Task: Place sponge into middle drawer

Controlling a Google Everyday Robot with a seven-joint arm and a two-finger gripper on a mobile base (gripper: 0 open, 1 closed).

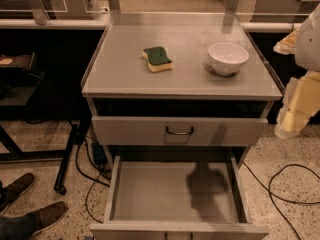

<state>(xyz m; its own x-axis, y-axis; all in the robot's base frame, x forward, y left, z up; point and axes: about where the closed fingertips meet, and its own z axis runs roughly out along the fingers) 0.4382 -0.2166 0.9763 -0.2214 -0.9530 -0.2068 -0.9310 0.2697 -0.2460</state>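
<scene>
Camera view looks down from the front onto a grey metal cabinet with a flat counter [130,79] on top. The sponge [157,58] lies on the counter a little left of centre. Its dark green scrub layer faces up and the yellow foam shows beneath along the near edge. It lies flat and touches nothing else. A white bowl [228,58] stands upright on the right part of the counter, well apart from the sponge.

Below the counter's front lip runs a dark gap, and under that is a closed drawer front [130,131] with a dark loop handle [179,130] at its middle. Beneath it the middle drawer [150,194] is pulled far out toward the camera, showing its plain grey bottom and low side walls. A dark shadow [206,186] falls across the right half of its bottom.

The tool [295,109] hangs at the right edge of the frame, off the side of the cabinet near the counter's right front corner. It shows as a pale yellowish-white shape partly cut off by the frame. It is well apart from the sponge and from the open drawer, and it is released.

Dark cables [287,184] loop over the speckled floor [45,134] to the right of the cabinet, and a pair of brown shoes [35,215] shows at the lower left
</scene>
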